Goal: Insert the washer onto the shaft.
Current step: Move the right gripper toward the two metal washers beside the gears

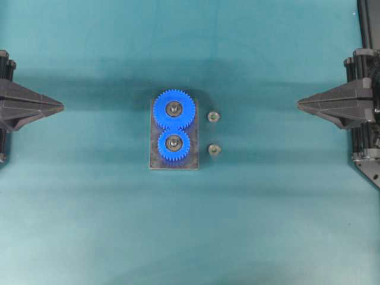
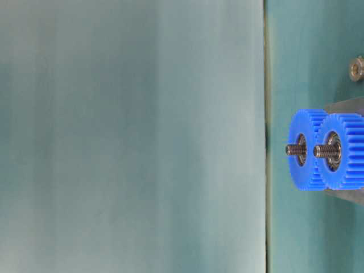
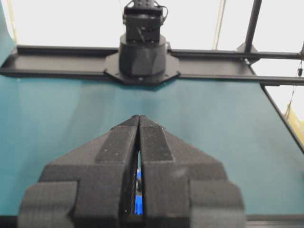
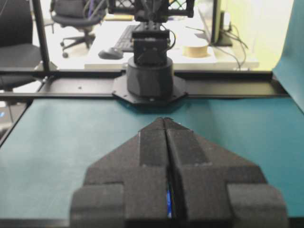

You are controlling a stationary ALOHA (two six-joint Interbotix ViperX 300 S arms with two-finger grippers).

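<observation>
**Washers wait nearer the right arm**

Beside the grey base plate (image 1: 155, 161) carrying two blue plastic gears (image 1: 174, 126), two small metal washers (image 1: 214, 116) lie on its right. Right gripper (image 1: 298, 104) is nearer; both it and left gripper (image 1: 62, 107) are closed, empty.

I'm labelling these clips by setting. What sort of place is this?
Probably a robotics lab or office workspace: a teal-covered table with a gear fixture, and beyond it an office chair and a desk with keyboard and mouse.

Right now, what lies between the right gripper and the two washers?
Overhead, only bare teal table lies between the right gripper and the washers.
</observation>
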